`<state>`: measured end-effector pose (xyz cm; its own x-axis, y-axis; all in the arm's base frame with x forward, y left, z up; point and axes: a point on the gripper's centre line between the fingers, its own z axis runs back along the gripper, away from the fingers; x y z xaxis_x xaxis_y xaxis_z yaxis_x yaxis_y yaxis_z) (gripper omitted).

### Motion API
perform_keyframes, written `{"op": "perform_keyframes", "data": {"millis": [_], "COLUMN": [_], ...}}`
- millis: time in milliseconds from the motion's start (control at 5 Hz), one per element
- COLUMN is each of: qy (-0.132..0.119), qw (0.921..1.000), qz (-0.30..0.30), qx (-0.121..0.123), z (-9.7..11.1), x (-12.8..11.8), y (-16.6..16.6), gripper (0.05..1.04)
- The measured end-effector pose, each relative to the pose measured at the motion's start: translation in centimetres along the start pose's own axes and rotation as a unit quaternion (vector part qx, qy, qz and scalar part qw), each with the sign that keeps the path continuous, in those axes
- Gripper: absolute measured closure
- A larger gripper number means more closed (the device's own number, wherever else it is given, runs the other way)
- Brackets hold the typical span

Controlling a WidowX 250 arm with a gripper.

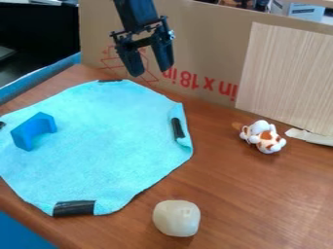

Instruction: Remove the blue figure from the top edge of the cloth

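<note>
The black hand [151, 72] is hanging at the upper middle of the camera view, left of centre, beyond the far edge of the cloth [107, 155]. Its two fingers are standing spread and pointing downward, with the brown cardboard [201, 31] showing through the gap between them. The arm [135, 12] is coming in from the top edge of the view.

The blue figure [28, 130], an arch-shaped block, is resting on the light blue cloth, near its left side in the view. It is sitting well apart from the hand, with its hollow side facing toward the lower right.

The cloth is spreading over the left part of the brown wooden counter [247, 199]. Black strips are lying at its edges: a far strip [110, 80], a right strip [177, 128], a near strip [73, 208] and, at the view's left edge, a partly cut-off strip [2, 124]. The cloth's right edge is rumpling around the strip there.

A pale, rounded block [177, 218] is sitting on the counter just beyond the cloth's lower right side. Farther right, a white toy [265, 137] with orange-brown patches is lying on the counter. Behind it, a light wood-grained panel [286, 73] is standing against the cardboard.
</note>
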<state>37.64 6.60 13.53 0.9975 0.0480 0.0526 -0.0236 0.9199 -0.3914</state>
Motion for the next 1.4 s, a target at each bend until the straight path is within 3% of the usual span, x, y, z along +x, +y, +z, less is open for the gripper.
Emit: {"op": "perform_keyframes", "data": {"millis": [200,400,800,1000,1200,1400], "qy": [0.021,0.017,-0.010,-0.024,0.000,0.010], "qw": [0.9997,0.9998,0.9960,0.9916,0.9809,0.9731], "qz": [0.007,-0.002,-0.049,-0.077,-0.142,-0.167], "qx": [-0.005,0.013,0.074,0.101,0.133,0.159], "z": [-1.6,-1.3,2.2,4.0,4.4,4.7], "x": [-0.3,-1.2,-3.6,-5.2,-6.7,-8.1], "y": [0.7,2.5,7.4,10.0,12.4,14.9], "gripper": [0.083,0.083,0.083,0.083,0.083,0.083]}}
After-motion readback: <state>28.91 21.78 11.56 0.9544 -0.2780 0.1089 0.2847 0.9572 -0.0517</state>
